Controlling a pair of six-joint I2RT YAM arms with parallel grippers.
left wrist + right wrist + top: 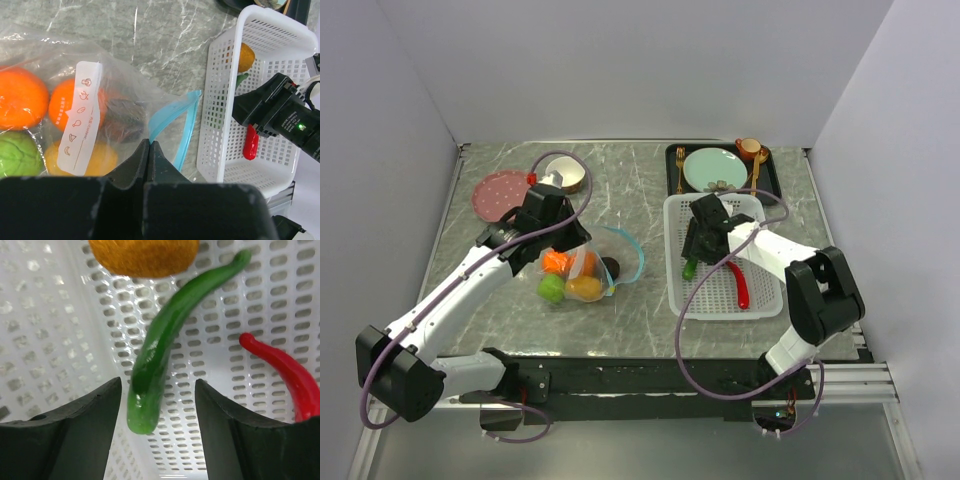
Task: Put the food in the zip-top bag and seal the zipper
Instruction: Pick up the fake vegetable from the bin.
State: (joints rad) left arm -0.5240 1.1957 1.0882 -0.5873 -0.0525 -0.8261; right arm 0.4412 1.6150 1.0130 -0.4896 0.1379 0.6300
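Green plastic sits between the fingers. The right end effector (157,382) is spread wide, jaws either side of the lower tip of the long green pepper (160,340). Nothing is gripped yet, and we cannot confirm contact. The pepper lies on the floor of the white mesh basket (50,315), with the red chili (285,375) to its right and an orange-brown rough piece (142,255) at the top of the frame.

Left end effector (149,150): fingers pressed fully together, pinching the clear film of the zip-top bag (40,50) near its mouth, bottom centre of the wrist view. The bag lies on the grey marbled surface (520,320), just left of the basket.

Progress, our estimate: over half loaded. Inside the bag we count two oranges (17,97), a green apple (17,155), a yellow fruit (95,157) and a dark round piece (122,120). Three pieces are left in the basket. The teal zipper (187,131) gapes in a loop; sealing not begun.

Writing: the white label (80,120) carries orange pictograms and one sideways line of print, too small for us to read. No brand seen.
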